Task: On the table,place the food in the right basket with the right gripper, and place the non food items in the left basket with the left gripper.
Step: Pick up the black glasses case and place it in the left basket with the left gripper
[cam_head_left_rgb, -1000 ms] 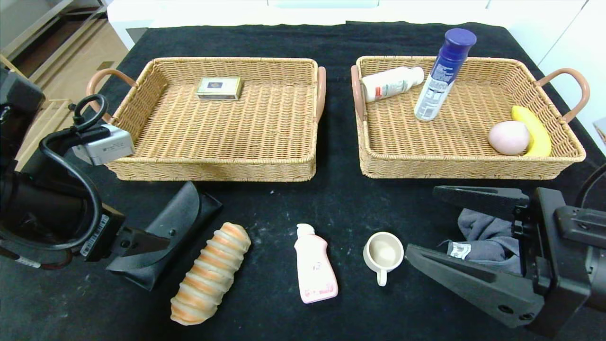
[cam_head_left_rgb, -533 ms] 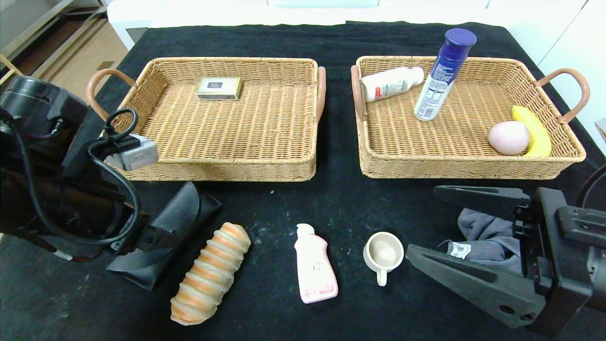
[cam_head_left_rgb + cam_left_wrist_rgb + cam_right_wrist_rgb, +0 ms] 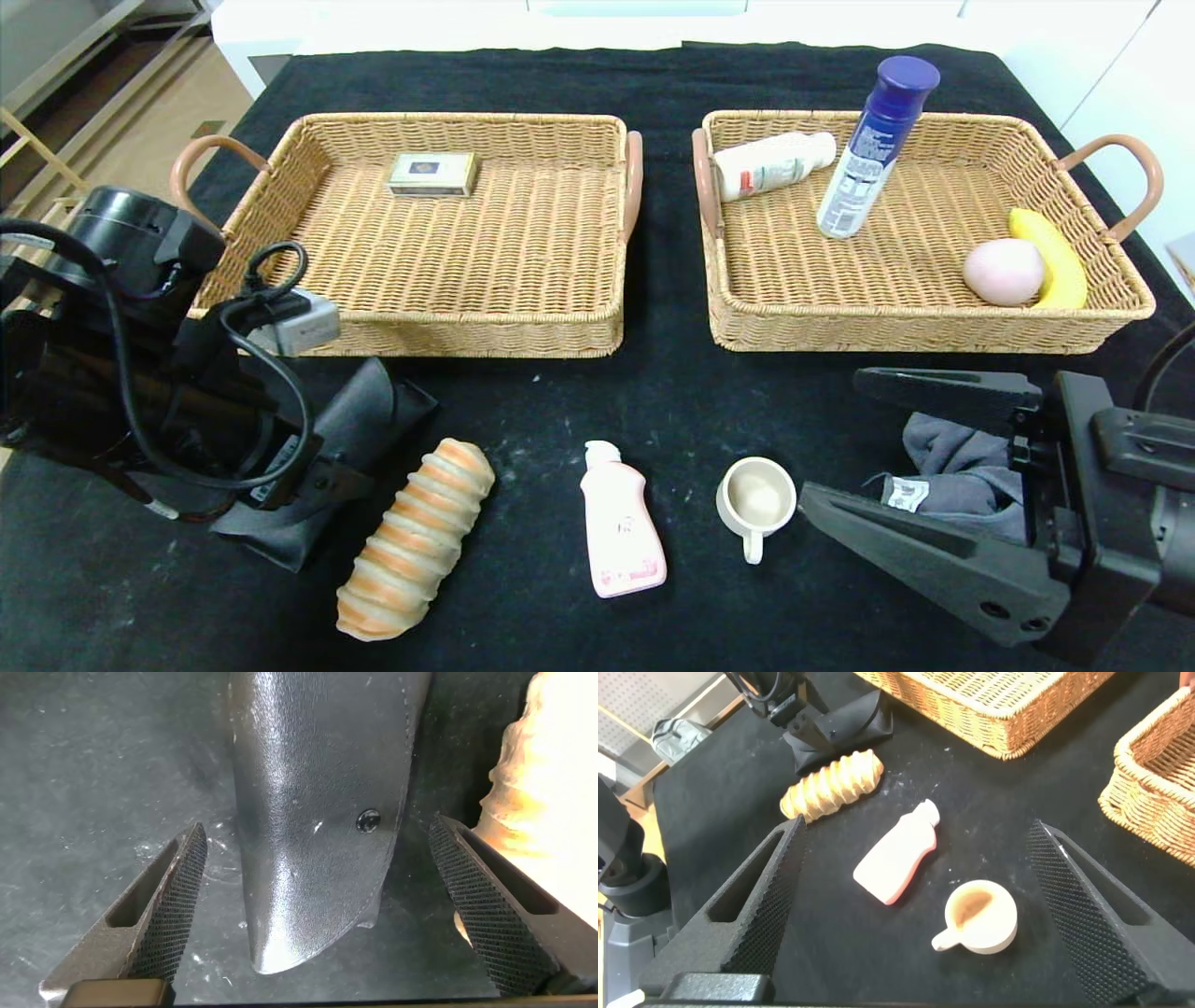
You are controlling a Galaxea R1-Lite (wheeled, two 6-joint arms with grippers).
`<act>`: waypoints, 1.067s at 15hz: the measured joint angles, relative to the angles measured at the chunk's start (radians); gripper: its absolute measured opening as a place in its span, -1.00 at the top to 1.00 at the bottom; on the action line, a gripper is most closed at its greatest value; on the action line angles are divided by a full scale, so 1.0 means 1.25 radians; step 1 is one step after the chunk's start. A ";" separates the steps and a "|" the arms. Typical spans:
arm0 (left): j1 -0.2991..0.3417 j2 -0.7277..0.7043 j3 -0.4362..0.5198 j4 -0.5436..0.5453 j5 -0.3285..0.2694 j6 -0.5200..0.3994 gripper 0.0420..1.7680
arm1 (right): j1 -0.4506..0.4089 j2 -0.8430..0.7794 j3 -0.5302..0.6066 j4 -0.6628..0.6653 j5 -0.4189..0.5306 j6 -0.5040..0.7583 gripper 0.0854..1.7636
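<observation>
The left gripper hangs low over the near left part of the black table, its two fingers spread wide on either side of a black leather glasses case that lies flat on the cloth; the fingers do not touch it. Just beside the case lies a ridged, orange-and-cream loaf of bread, and its pale edge shows past one finger in the left wrist view. Further along the near side of the table lie a pink bottle on its side and then a cream mug standing upright with its handle towards the robot. The right gripper sits at the near right, jaws equally wide and holding nothing, with a crumpled grey cloth lying between and behind its fingers; in the right wrist view the mug and the pink bottle show between those fingers. Behind all this stand two wicker baskets side by side. The left basket holds only a small flat box near its far wall. The right basket holds a white bottle lying on its side in the far left corner, a tall spray can with a blue cap standing close beside it, and at the right end a pink egg-shaped item touching a yellow banana.
</observation>
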 joint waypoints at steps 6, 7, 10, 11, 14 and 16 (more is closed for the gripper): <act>-0.001 0.027 0.007 -0.032 0.005 -0.006 -0.94 | 0.000 0.001 0.000 -0.001 -0.001 0.000 -0.94; -0.002 0.031 0.011 -0.046 0.006 -0.005 -0.94 | 0.000 0.001 0.000 -0.001 -0.001 0.000 -0.94; -0.003 0.039 0.022 -0.057 0.007 -0.006 -0.94 | 0.000 0.001 -0.001 -0.001 -0.001 0.000 -0.94; -0.003 0.040 0.022 -0.057 0.007 -0.006 -0.94 | 0.000 0.001 -0.001 -0.001 -0.001 0.000 -0.94; -0.004 0.042 0.023 -0.056 0.007 -0.005 -0.68 | 0.000 0.001 -0.001 -0.001 -0.001 0.000 -0.94; -0.005 0.045 0.022 -0.056 0.007 -0.006 -0.34 | 0.000 0.001 -0.001 -0.001 -0.001 0.000 -0.94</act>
